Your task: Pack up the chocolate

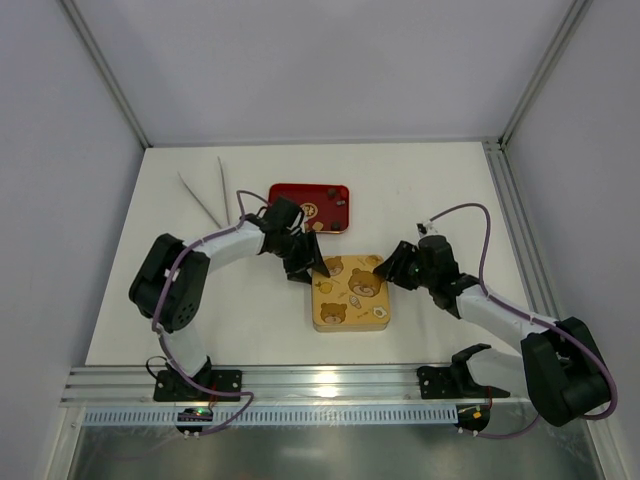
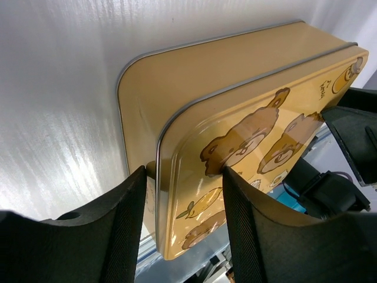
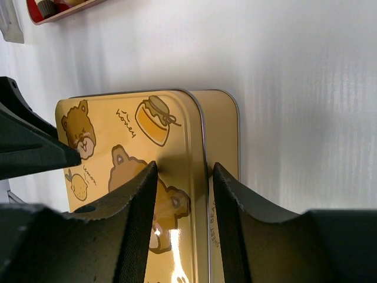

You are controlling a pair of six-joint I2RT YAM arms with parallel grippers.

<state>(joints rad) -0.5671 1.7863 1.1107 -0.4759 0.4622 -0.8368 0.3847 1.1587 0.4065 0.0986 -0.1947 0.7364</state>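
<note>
1. Nearest the arm bases, on the white table (image 1: 180, 320), sits a square gold tin (image 1: 350, 300). Its bear-printed lid (image 3: 106, 135) is on.
2. The right gripper (image 3: 184, 165) reaches in at the tin's right side, near the far right corner. Its jaws stand partway apart astride the lid's rim, one finger over the printed top and the other outside the side wall, with lid and rim showing in the gap between them.
3. The left gripper (image 2: 184, 171) is at the tin's far left corner. Its jaws are set fairly wide and straddle the tin's edge, one finger against the outer wall and the other over the lid. I cannot tell whether the pads are pressing on the metal or only bracketing it.
4. Just beyond the tin, partly behind the left gripper in the top view, lies a small red tray (image 1: 285, 190). The chocolate (image 1: 341, 199) is in it, a few dark and lighter pieces, apart from the tin.
5. Farthest out, to the left of the tray, a pair of pale tweezers (image 1: 205, 195) lies on the table.
</note>
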